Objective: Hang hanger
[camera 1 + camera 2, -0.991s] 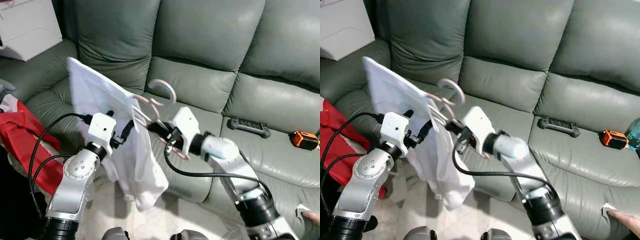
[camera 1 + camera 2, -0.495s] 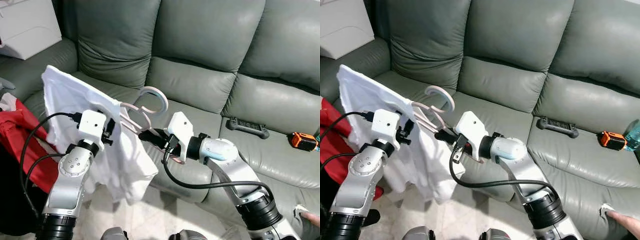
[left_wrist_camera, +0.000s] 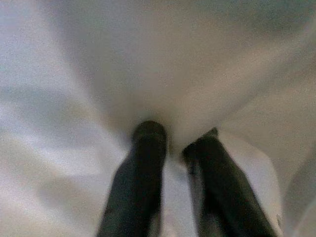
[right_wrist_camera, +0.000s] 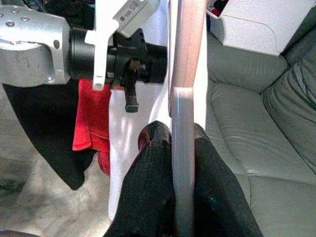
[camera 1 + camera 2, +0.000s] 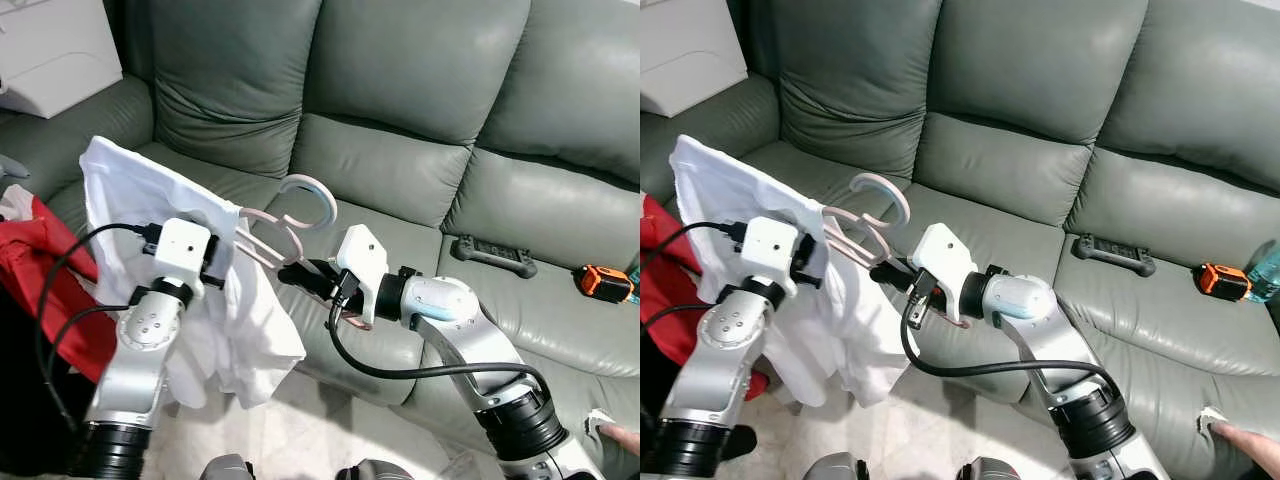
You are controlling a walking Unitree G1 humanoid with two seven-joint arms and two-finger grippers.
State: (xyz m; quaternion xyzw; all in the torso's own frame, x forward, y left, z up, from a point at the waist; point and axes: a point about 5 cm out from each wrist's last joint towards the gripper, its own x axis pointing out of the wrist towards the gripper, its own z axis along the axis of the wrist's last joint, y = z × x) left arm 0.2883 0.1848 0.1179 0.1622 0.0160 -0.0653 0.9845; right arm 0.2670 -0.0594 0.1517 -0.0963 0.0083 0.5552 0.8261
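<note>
A pale pink hanger (image 5: 296,205) with a round hook is held up in front of the green sofa. My right gripper (image 5: 292,276) is shut on the hanger's bar (image 4: 183,98), its black fingers (image 4: 153,163) pressing it from both sides. A white shirt (image 5: 150,200) hangs over the hanger's left end and droops toward the floor. My left gripper (image 3: 175,138) is shut on the white shirt, pinching a fold of cloth. Its white wrist (image 5: 180,250) sits against the shirt, close to the left of the right gripper.
The green leather sofa (image 5: 420,120) spans the background. On its right seat lie a black controller (image 5: 490,253) and an orange tool (image 5: 603,281). Red cloth (image 5: 45,280) lies at the left. A white box (image 5: 50,45) is at the upper left. A person's hand (image 5: 615,434) shows at the lower right.
Both arms carried the hanger and shirt to the left over the last second. The shirt's raised corner dropped and its cloth now hangs more spread out.
</note>
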